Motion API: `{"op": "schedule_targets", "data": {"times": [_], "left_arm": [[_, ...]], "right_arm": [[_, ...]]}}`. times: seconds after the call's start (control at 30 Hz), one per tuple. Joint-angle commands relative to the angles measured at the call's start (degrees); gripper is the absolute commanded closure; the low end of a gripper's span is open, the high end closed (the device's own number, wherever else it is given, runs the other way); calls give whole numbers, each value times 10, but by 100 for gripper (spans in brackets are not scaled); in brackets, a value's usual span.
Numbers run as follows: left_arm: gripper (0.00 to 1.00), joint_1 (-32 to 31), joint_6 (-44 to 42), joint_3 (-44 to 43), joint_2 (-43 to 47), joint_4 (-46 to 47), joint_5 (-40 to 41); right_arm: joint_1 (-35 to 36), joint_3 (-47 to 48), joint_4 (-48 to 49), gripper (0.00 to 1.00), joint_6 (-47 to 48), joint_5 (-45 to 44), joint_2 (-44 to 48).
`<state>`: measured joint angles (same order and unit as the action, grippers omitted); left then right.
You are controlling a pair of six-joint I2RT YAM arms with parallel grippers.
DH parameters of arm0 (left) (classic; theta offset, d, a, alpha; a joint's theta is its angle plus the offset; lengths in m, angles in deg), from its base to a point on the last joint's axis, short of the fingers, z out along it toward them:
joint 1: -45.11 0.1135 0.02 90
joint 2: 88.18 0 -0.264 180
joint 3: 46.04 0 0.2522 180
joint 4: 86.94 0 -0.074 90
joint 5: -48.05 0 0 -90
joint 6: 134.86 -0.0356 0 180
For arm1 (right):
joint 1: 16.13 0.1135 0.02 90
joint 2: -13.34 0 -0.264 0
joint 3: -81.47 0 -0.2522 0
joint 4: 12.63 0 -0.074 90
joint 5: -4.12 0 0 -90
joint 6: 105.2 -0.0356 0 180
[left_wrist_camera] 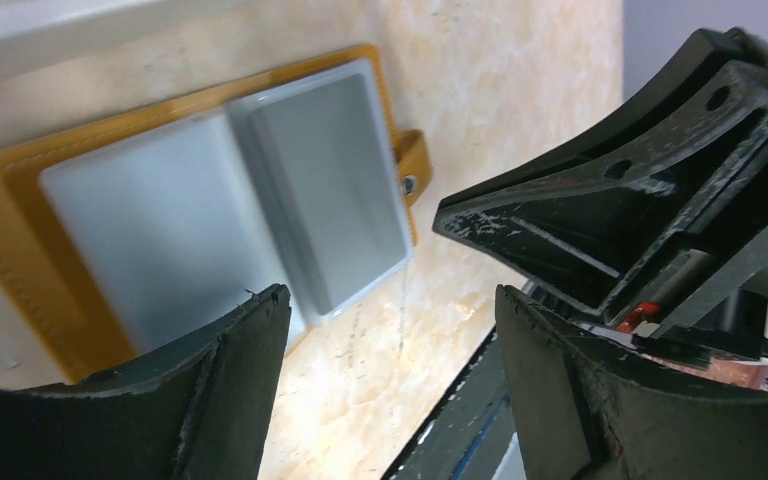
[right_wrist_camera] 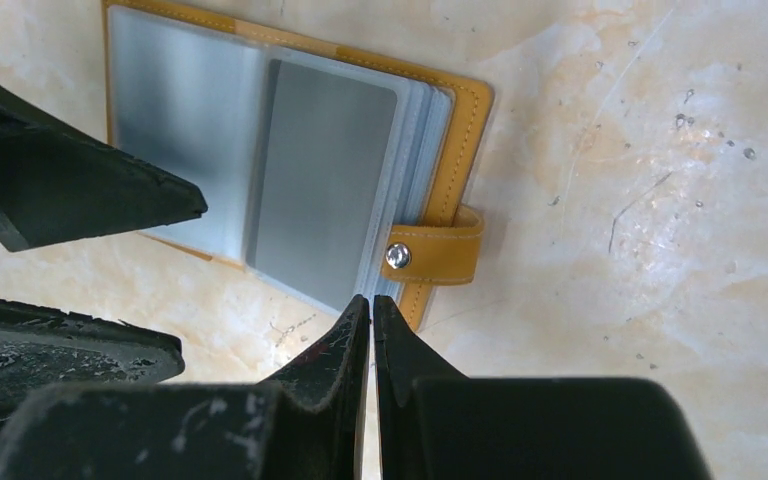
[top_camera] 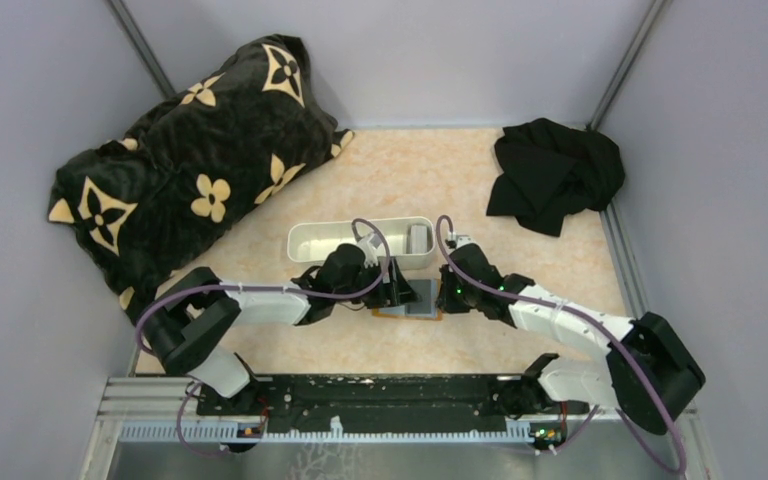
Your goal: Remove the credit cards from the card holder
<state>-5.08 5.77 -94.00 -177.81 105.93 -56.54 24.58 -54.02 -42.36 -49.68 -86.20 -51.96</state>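
Note:
The orange-tan card holder lies open on the table between both grippers, its grey-blue sleeves facing up. A grey credit card sits in the sleeve on the snap-tab side. My right gripper is shut, its tips at the near edge of the sleeve stack beside the snap tab; I cannot tell whether a sleeve edge is nipped. My left gripper hangs open over the holder's near edge, with nothing held between its fingers.
A long white tray stands just behind the holder with a grey flat item at its right end. A dark patterned cushion fills the back left. A black cloth lies at the back right. Walls close in on three sides.

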Motion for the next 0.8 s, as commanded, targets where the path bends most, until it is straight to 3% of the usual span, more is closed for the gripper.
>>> {"op": "schedule_targets", "data": {"times": [0.0, 0.37, 0.77], "left_arm": [[19, 4, -15, 18, 11, -13, 21], [19, 11, -34, 39, 52, -61, 48], [19, 14, -26, 51, 31, -35, 31]], "right_arm": [[-2, -2, 66, 94, 7, 6, -31], [-2, -18, 117, 94, 5, 26, -88], [-2, 7, 140, 94, 8, 61, -107]]}}
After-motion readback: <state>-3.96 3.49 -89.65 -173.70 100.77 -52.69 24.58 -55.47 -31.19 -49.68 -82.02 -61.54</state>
